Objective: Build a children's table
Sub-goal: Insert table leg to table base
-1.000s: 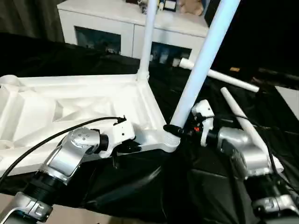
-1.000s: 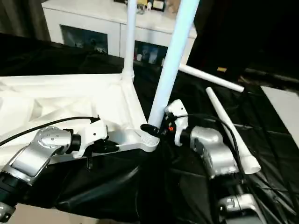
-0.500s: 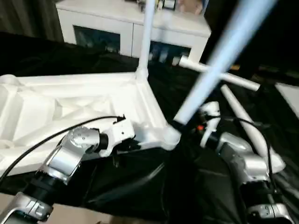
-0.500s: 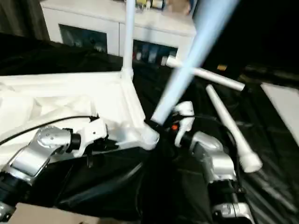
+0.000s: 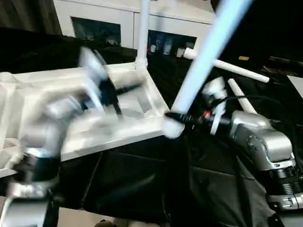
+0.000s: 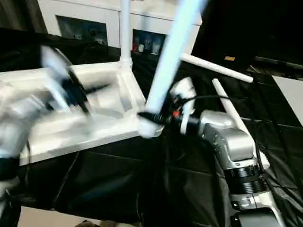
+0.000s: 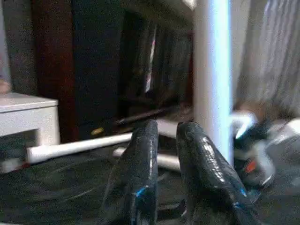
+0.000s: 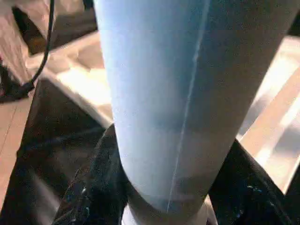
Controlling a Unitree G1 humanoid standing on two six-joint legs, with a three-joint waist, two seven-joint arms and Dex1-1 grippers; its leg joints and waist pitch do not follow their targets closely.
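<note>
The children's table lies upside down: its white ribbed tabletop (image 5: pixel 118 137) rests on black cloth. One white leg (image 5: pixel 142 33) stands upright in the far right corner socket. A second leg (image 5: pixel 203 61) leans to the right with its lower end free over the near right corner socket (image 5: pixel 171 127). My right gripper (image 5: pixel 177 117) is shut on that leg just above its lower end, and its black fingers (image 8: pixel 93 187) wrap the leg (image 8: pixel 187 93). My left gripper (image 5: pixel 130 88) hangs blurred above the tabletop. Its fingers (image 7: pixel 140 154) stand slightly apart with nothing between them, and the held leg (image 7: pixel 213 70) rises beyond them.
Two loose white legs (image 5: pixel 236 71) (image 5: pixel 241 101) lie on the black cloth (image 5: pixel 142 179) behind my right arm. A white cabinet (image 5: pixel 109 19) with dark glass doors stands behind the tabletop. A black cable trails from my right wrist.
My left arm has lifted off the tabletop's near rim and swung up over the tabletop, its fingers parting a little. The held leg leans further right. The camera has shifted.
</note>
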